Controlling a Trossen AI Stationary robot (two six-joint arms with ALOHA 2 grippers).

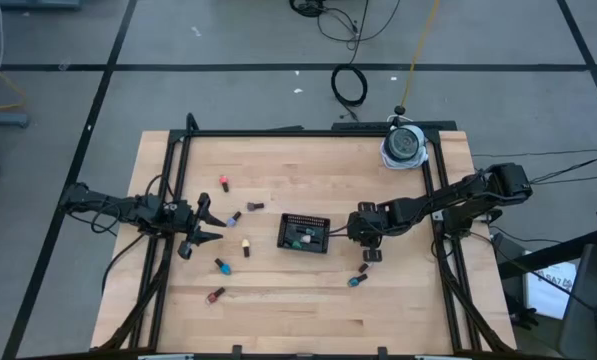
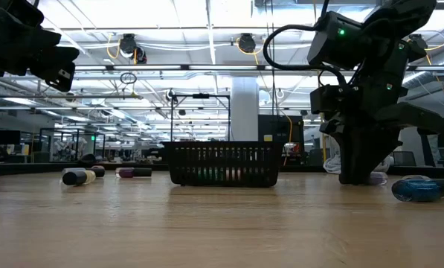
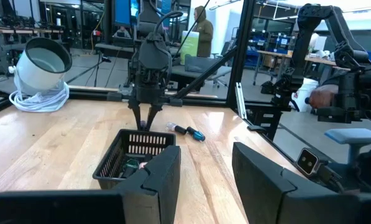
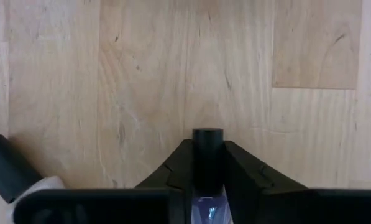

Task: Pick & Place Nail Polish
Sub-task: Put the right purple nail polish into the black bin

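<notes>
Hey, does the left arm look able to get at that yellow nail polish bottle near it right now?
Probably yes: the left pincer is open and empty, and the yellow nail polish bottle lies just beyond it on bare table, nothing between.

**Four cameras, one desk**

The high view looks straight down on the whole desk (image 1: pixel 308 310). The low view sits at desk level, facing the mesh tray (image 2: pixel 222 164), which the overhead and left wrist views share. The right wrist camera looks closely down at wood.
</notes>
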